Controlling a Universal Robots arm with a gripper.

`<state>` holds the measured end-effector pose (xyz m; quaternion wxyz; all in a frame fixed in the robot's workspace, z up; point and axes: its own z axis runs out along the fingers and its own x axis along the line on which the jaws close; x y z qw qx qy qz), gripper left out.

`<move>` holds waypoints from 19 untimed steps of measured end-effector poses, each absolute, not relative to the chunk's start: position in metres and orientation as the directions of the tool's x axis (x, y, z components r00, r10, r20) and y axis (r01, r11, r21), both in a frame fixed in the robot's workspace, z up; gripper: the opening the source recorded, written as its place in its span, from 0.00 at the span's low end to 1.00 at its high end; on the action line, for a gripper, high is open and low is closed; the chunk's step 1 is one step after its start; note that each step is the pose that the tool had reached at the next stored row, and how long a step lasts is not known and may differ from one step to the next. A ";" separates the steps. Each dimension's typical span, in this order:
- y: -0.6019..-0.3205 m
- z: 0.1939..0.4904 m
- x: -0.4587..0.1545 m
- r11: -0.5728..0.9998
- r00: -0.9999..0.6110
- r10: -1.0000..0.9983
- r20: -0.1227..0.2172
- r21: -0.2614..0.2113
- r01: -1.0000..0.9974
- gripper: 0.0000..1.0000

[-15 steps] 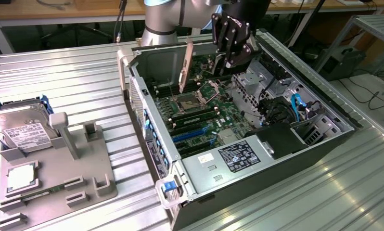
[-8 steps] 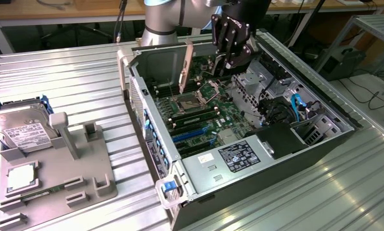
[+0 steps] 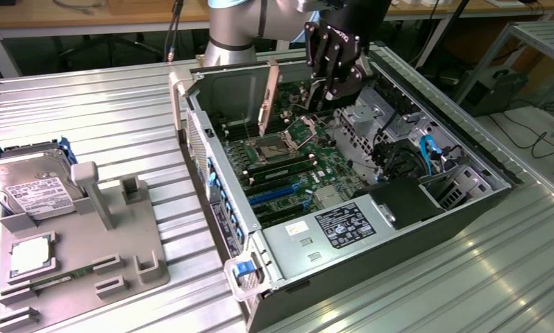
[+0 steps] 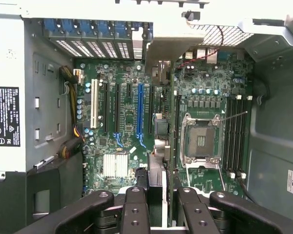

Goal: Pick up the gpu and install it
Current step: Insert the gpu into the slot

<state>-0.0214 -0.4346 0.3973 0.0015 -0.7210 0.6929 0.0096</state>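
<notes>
The gpu (image 3: 269, 97) is held on edge at the exterior view's upper centre, clamped in the hand (image 3: 337, 94). Its long axis is laid level, with the bracket end pointed at the rear wall of the case (image 3: 196, 132).

You see a ribbed table (image 3: 91, 104) of bare metal with a soft sheen, a computer case (image 3: 230, 97) of matt grey sheet metal and a motherboard (image 4: 122, 97) of glossy green laminate. The gpu (image 3: 271, 97) carries a pale matt metal bracket. The gripper (image 4: 162, 197) is matt black, and 1 parts holder (image 3: 129, 236) is dull grey plastic.
</notes>
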 end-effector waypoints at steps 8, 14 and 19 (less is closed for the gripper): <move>-0.435 0.394 -0.021 -0.043 0.043 -0.999 -0.016 0.011 -0.999 0.28; -0.435 0.391 -0.021 -0.046 0.045 -0.999 -0.016 0.011 -0.999 0.28; -0.436 0.389 -0.021 -0.047 0.047 -0.999 -0.016 0.011 -0.999 0.28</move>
